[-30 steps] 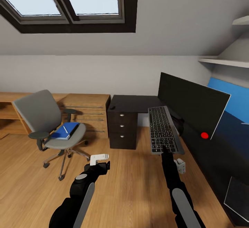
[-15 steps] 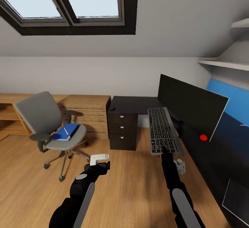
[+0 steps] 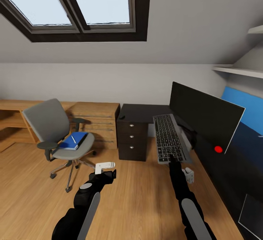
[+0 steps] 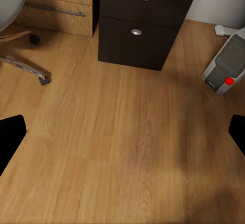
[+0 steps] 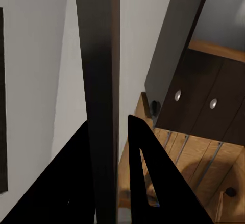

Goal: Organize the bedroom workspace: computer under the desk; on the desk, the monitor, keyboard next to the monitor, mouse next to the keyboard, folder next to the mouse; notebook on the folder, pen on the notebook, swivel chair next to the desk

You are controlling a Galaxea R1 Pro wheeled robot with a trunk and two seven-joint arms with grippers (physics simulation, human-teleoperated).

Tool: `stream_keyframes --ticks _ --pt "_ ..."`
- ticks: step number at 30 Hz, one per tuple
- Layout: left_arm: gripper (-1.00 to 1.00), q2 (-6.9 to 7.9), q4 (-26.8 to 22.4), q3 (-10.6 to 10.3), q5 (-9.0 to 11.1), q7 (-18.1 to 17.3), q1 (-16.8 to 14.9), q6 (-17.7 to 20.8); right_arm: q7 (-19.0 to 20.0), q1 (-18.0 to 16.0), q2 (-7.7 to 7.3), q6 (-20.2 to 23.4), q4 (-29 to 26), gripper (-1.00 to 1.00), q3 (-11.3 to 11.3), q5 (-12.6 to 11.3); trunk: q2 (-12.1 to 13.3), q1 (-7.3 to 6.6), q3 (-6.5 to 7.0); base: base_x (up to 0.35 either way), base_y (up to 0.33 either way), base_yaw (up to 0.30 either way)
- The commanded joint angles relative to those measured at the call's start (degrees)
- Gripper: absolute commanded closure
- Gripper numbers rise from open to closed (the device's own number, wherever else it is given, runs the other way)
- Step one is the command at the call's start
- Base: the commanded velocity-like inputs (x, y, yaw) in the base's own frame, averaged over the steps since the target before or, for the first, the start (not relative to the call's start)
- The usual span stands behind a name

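My right pincer (image 3: pixel 171 157) is clamped on the near edge of the keyboard (image 3: pixel 168 138), holding it up in the air beside the monitor (image 3: pixel 204 120) over the dark bench (image 3: pixel 142 111). My left pincer (image 3: pixel 105 165) hangs over the wooden floor (image 4: pixel 122 147) with its fingers (image 4: pixel 11 134) spread wide, holding nothing. The blue folder (image 3: pixel 74 140) lies on the chair (image 3: pixel 54 130) seat, a pen (image 3: pixel 73 139) on top.
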Motion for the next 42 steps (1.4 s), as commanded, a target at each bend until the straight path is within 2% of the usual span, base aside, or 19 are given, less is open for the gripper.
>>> stream_keyframes --ticks 1,5,12,33,42 --pt "-1.0 0.02 0.0 -0.1 0.6 0.5 0.0 0.2 0.2 0.0 -0.01 -0.3 0.0 1.0 0.1 -0.6 0.0 0.0 0.02 0.0 0.0 0.124" --pt "-1.0 0.0 0.0 -0.1 0.6 0.5 0.0 0.2 -0.8 0.0 0.01 0.0 1.1 1.0 0.2 -0.6 0.0 0.0 0.32 0.0 0.0 0.127" --pt "-1.0 0.06 0.0 -0.1 0.6 0.5 0.0 0.1 -0.7 0.0 0.38 3.3 3.7 1.0 0.3 -0.7 0.0 0.0 0.46 0.102 0.029 0.039" --pt "-1.0 0.07 0.0 -0.1 0.6 0.5 0.0 0.1 -0.1 0.0 0.52 3.2 3.9 1.0 0.3 -0.7 0.0 0.0 0.47 0.299 0.105 0.001" --pt "-1.0 0.07 0.0 -0.1 0.6 0.5 0.0 0.1 -0.2 0.0 0.52 3.2 3.9 1.0 0.3 -0.7 0.0 0.0 0.47 0.318 0.014 0.0"
